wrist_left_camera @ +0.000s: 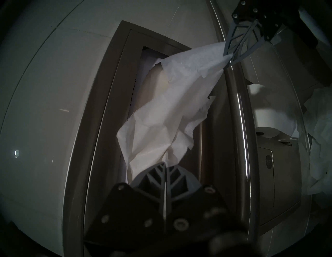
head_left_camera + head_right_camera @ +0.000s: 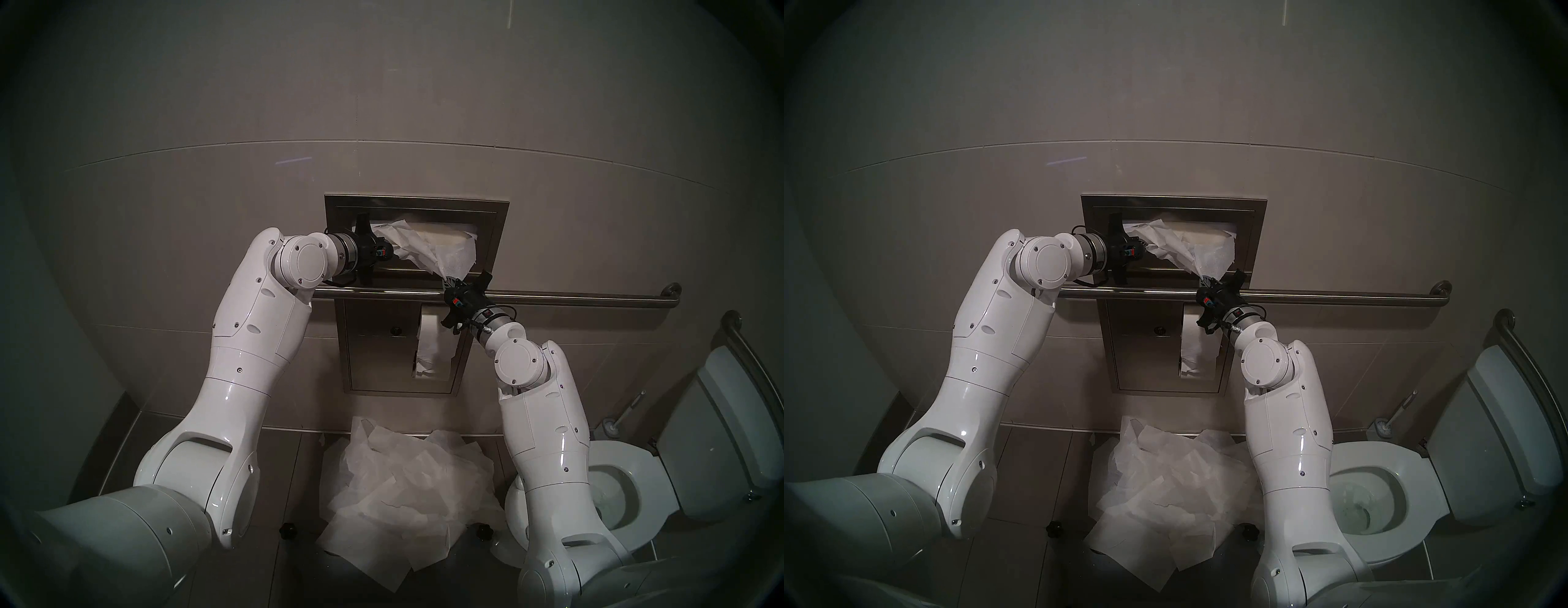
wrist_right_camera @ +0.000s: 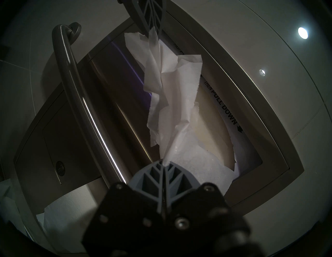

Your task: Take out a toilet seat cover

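The toilet seat cover (image 2: 418, 248) is a thin, wrinkled white tissue sheet, partly out of the steel wall dispenser (image 2: 501, 212). It stretches between both grippers. My left gripper (image 2: 393, 250) is shut on its upper left end, in front of the dispenser opening. My right gripper (image 2: 448, 280) is shut on its lower right end, just above the grab bar. The left wrist view shows the sheet (image 1: 161, 116) running from my left gripper (image 1: 165, 164) to my right gripper (image 1: 228, 57). The right wrist view shows the sheet (image 3: 170, 93) pinched in my right gripper (image 3: 164, 162).
A steel grab bar (image 2: 551, 293) runs across the wall under the dispenser. A toilet paper roll (image 2: 428, 339) hangs in the lower steel panel. Several loose tissue sheets (image 2: 403, 501) lie heaped on the floor. The toilet (image 2: 615, 488) and a brush (image 2: 611, 429) stand at right.
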`<state>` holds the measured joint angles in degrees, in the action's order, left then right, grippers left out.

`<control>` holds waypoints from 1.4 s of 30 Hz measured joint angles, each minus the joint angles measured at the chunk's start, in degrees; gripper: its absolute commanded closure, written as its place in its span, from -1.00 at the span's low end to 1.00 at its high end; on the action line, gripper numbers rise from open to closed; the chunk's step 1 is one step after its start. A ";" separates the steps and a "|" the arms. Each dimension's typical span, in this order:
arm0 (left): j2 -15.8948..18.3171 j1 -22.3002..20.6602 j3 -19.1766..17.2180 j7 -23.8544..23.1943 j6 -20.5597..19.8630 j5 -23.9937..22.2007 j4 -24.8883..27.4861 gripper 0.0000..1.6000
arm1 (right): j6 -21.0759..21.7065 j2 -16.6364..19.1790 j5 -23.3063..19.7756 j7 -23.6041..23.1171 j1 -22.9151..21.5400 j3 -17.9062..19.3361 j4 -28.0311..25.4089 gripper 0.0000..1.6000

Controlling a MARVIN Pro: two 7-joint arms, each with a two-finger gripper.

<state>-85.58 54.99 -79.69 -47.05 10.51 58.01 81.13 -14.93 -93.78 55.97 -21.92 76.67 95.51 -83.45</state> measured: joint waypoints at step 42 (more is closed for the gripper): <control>-0.60 7.11 -0.12 -1.58 -1.88 -0.83 10.43 1.00 | -0.55 -0.78 0.76 -0.44 0.00 0.80 -0.07 1.00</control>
<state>-86.18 62.10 -79.81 -48.63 8.63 57.18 91.56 -15.48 -94.56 56.73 -22.36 76.67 96.31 -83.53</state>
